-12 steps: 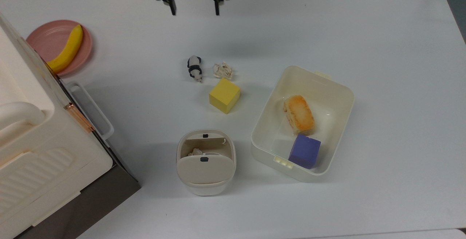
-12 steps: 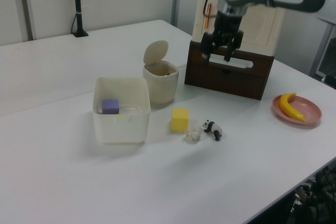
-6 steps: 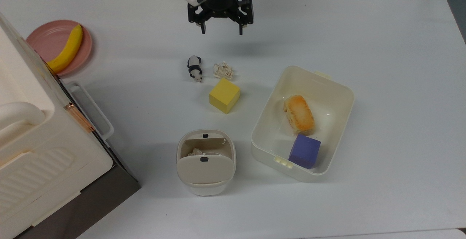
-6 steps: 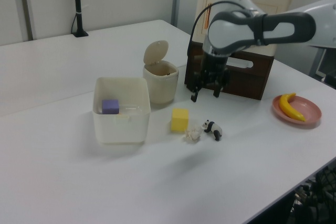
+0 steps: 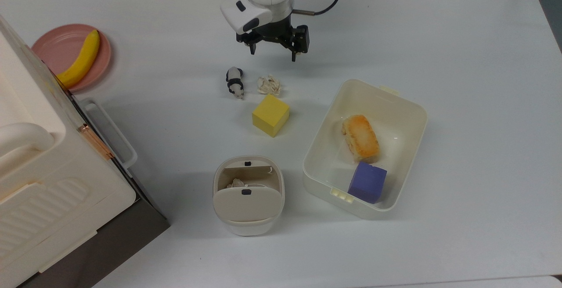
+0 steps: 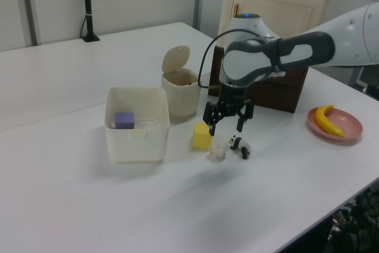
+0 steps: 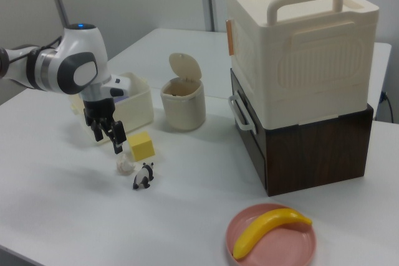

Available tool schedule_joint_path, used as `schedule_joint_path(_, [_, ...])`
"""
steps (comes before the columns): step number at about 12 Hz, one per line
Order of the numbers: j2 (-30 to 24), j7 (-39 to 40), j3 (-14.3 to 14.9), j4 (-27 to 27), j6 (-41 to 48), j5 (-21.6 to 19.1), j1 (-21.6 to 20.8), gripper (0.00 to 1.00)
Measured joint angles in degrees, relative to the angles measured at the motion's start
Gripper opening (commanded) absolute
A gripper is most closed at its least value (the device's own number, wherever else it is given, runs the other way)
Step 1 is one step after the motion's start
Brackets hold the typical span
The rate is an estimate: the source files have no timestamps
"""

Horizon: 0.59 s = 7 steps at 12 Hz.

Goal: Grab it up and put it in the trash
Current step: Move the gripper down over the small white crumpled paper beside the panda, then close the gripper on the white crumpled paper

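Above the white bench [image 5: 439, 37], the arm reaches down with its wrist vertical. Its pincer [image 5: 273, 53] hangs wide open and empty. In the top view, left to right, lie the panda figurine [image 5: 235, 82], the tissue wad [image 5: 268, 85] and the yellow cube [image 5: 271, 115]. The trash bin [image 5: 248, 196] stands well apart, lid open.

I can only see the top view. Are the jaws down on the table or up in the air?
Observer: Up in the air. In the left view the open jaws hang above the tissue wad, tips clear of the table.
Operator: Is the trash lid really open?
Observer: Yes. The right view shows the trash bin with its flap lid standing upright over an open mouth.
Operator: Is the yellow block taller than the tissue?
Observer: Yes. In the left view the yellow cube stands clearly taller than the wad beside it.
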<state>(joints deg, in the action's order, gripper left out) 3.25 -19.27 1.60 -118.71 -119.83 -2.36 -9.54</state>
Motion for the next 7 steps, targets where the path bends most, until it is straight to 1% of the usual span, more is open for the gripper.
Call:
schedule_joint_path(3, [1.3,-1.6,0.0,-1.2,-0.7,0.0,0.0,1.0])
schedule_joint_path(7, [5.2,-1.9,0.1,-1.1,-4.7,0.0,0.0,1.0])
